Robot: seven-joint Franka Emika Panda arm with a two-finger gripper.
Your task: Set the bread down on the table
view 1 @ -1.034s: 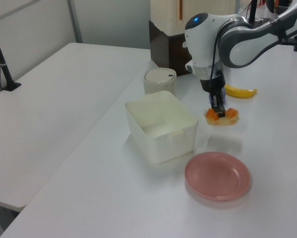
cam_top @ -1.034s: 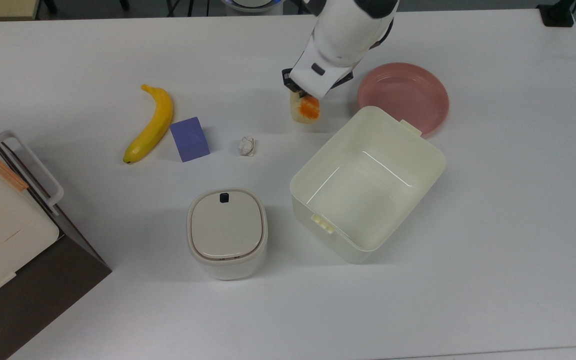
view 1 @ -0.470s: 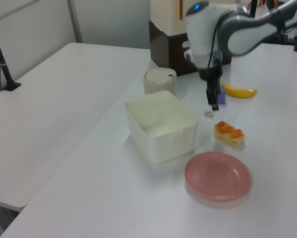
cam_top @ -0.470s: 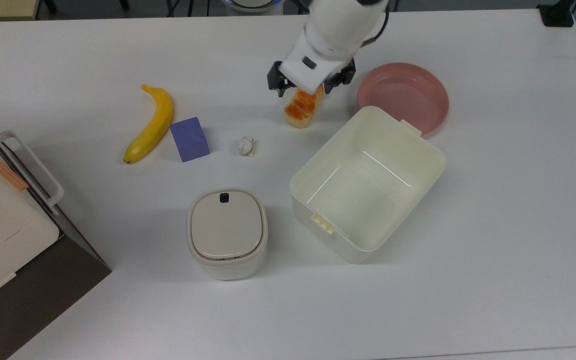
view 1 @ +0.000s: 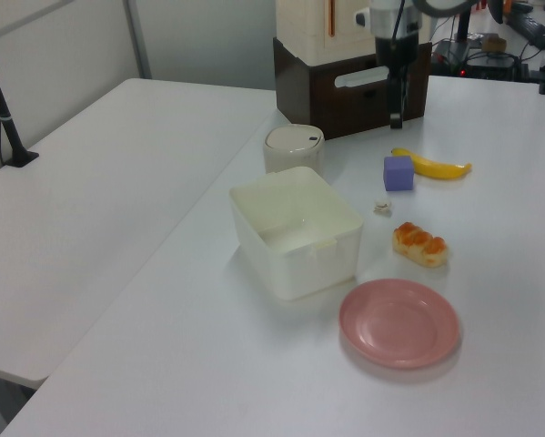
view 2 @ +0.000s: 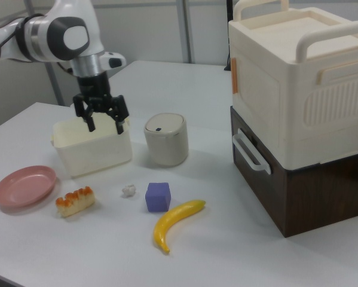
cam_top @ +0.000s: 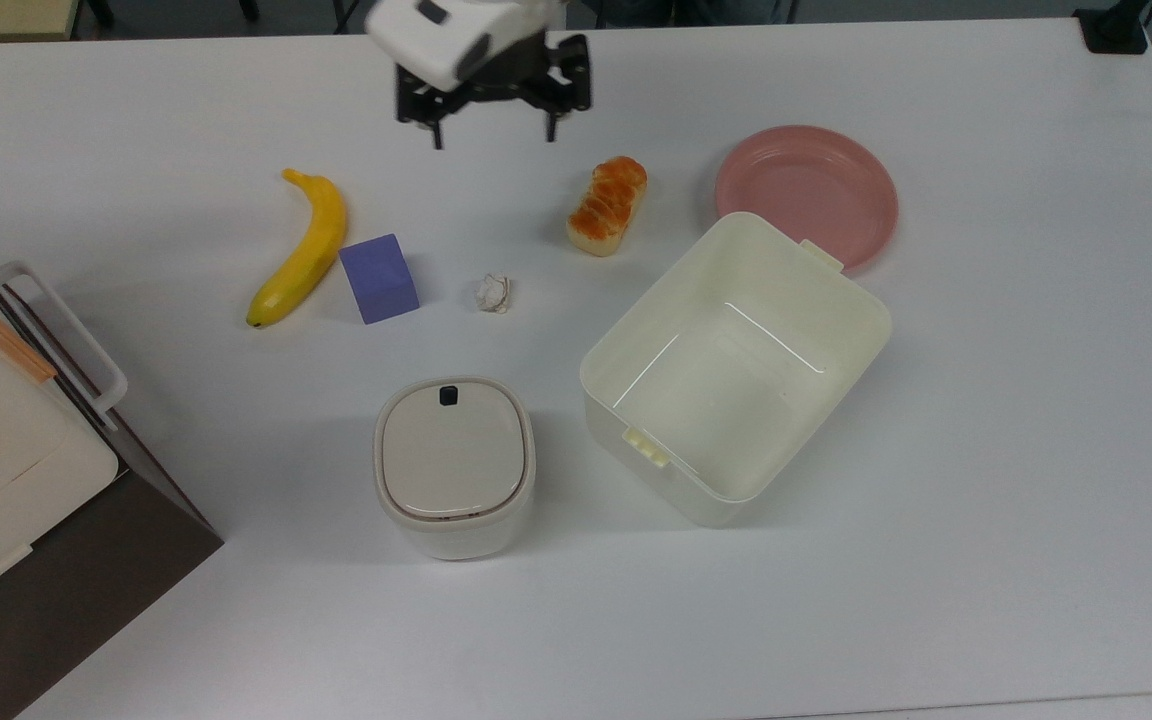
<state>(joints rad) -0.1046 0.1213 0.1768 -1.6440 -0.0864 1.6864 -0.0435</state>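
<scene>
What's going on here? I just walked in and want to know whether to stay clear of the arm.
A white Franka arm is working over a large white table. Its black two-finger claw hangs open and empty above the table. The small orange-topped bread loaf lies on the tabletop, apart from the round pink plate and the open cream plastic box. So the bread is already set down on the table.

no readable text, labels, brands, numbers or signs on anything.
</scene>
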